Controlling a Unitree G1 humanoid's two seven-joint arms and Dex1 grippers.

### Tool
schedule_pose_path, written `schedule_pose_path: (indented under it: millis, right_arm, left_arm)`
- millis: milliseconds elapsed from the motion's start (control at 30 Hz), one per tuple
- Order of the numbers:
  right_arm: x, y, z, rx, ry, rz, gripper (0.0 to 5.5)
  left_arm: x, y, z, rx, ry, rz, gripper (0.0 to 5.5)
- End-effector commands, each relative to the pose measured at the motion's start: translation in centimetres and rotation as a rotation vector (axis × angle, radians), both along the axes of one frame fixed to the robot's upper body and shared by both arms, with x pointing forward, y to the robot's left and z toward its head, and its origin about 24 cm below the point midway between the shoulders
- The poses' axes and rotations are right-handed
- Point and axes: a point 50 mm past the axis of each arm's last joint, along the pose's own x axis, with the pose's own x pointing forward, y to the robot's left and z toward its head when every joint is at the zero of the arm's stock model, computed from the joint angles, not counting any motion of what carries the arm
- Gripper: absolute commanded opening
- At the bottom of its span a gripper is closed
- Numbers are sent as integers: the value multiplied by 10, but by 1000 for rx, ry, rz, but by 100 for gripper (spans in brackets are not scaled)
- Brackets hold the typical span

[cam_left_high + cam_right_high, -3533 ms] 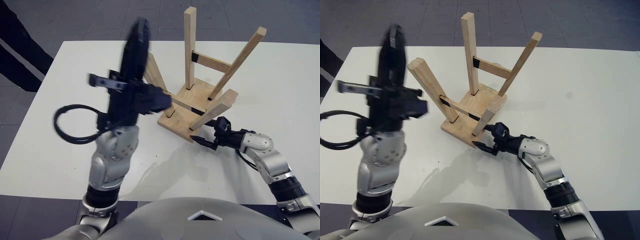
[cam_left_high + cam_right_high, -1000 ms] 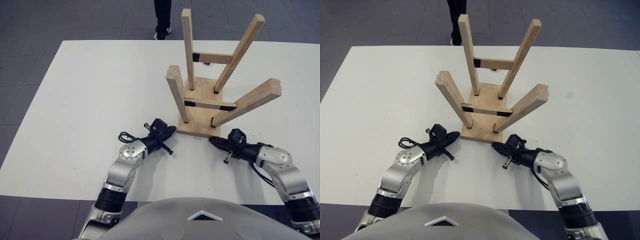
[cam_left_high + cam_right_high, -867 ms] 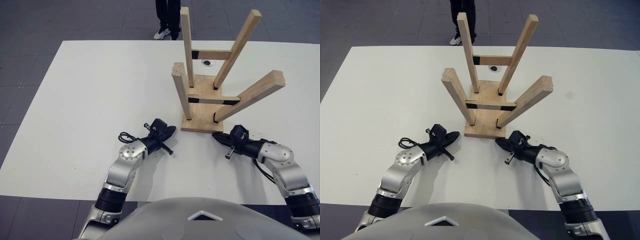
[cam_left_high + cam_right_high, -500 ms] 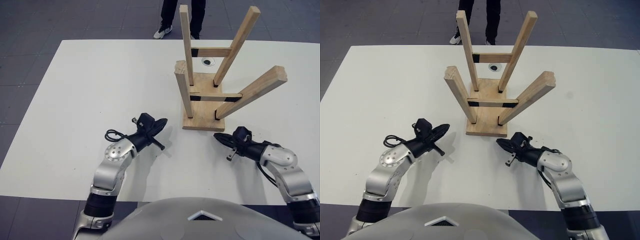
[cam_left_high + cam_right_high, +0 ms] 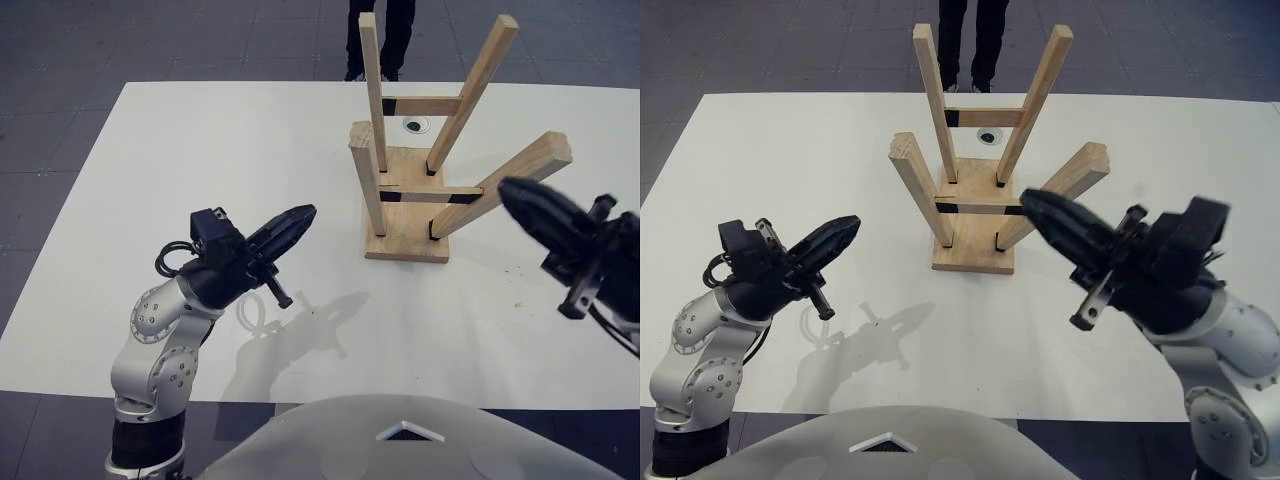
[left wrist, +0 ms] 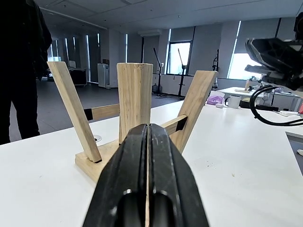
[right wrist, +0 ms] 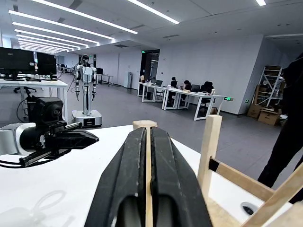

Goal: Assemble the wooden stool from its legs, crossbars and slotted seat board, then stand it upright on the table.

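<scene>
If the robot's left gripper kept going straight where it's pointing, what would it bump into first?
Probably the nearest stool leg: the wrist view shows the left gripper aimed right at it. Height is hard to judge, so it might just slip past.

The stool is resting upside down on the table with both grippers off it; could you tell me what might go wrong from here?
1. The stool rests on its seat, legs up; flipping it could pull a leg or crossbar loose.
2. The left gripper and right gripper are both shut, so reaching in like that might shove the stool rather than grasp it.
</scene>
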Motion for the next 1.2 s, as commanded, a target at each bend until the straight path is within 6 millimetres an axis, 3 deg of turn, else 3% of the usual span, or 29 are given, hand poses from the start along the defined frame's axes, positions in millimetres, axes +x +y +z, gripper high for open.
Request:
schedule_pose_path:
  millis: [33, 267, 400, 567, 733, 867, 1200]
  right_arm:
    - [21, -8, 30, -40, -37, -65, 13]
    - [71, -15, 32, -96, 72, -165, 13]
    - [87, -10, 29, -72, 120, -151, 13]
    - [102, -6, 29, -23, 164, -150, 13]
    - [107, 0, 22, -53, 189, -134, 13]
    - [107, -4, 15, -93, 205, -153, 13]
    - [104, -4, 20, -88, 191, -146, 13]
  left_arm:
    - [2, -16, -3, 51, 6, -39, 10]
    - [-7, -36, -36, 185, 80, -115, 10]
    - [-8, -44, -57, 259, 129, -139, 10]
    - [-3, -40, -69, 303, 159, -95, 10]
    - [-1, -40, -84, 336, 202, -66, 10]
    - [0, -39, -84, 332, 198, -61, 10]
    - [2, -38, -87, 332, 210, -53, 10]
